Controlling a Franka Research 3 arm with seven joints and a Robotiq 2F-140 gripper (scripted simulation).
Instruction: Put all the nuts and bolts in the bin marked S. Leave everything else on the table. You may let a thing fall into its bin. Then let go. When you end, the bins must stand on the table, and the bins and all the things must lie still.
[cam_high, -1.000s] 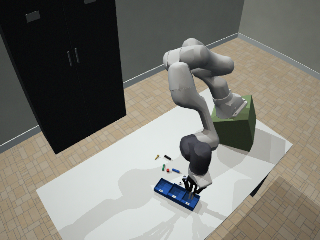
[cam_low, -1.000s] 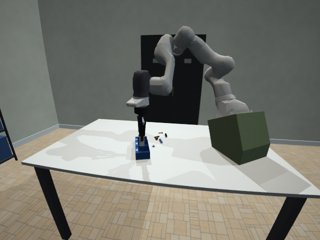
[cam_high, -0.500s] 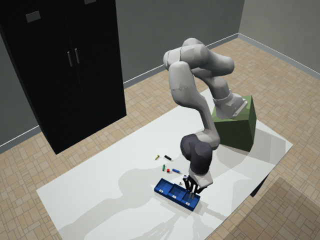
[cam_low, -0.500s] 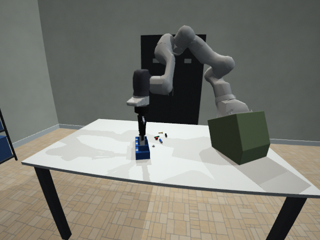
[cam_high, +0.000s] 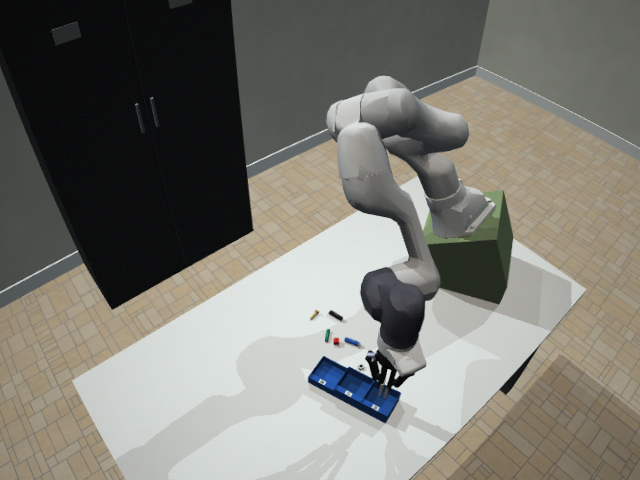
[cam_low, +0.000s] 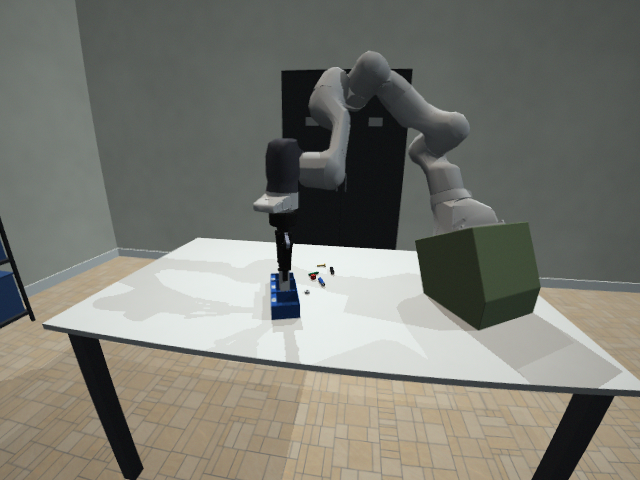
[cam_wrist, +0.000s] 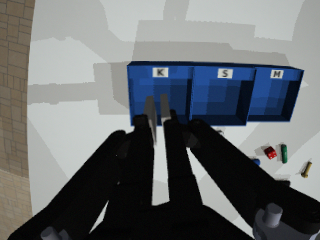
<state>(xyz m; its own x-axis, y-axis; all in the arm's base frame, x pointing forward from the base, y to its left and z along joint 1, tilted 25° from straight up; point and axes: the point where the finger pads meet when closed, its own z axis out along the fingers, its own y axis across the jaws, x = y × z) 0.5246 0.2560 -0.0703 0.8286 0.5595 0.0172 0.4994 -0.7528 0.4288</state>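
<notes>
A blue bin (cam_high: 330, 373) (cam_low: 285, 310) (cam_wrist: 275, 96) with three compartments marked K, S and M stands on the white table (cam_high: 217, 361). My gripper (cam_high: 382, 391) (cam_low: 283, 279) (cam_wrist: 158, 105) is slightly open with nothing seen between the fingers, and its tips hang just above the K end compartment. The S compartment (cam_wrist: 223, 96) is the middle one. A small grey nut (cam_high: 361, 367) (cam_low: 306, 291) lies on the table right beside the bin. A yellow bolt (cam_high: 314, 314) (cam_wrist: 306, 170) lies farther off.
Other small things lie beyond the bin: a black piece (cam_high: 336, 314), a green piece (cam_high: 327, 335) (cam_wrist: 283, 154), a red piece (cam_high: 336, 341) (cam_wrist: 270, 152) and a blue piece (cam_high: 352, 341). The green pedestal (cam_high: 475, 258) bears the arm. A black cabinet (cam_high: 129, 129) stands behind the table.
</notes>
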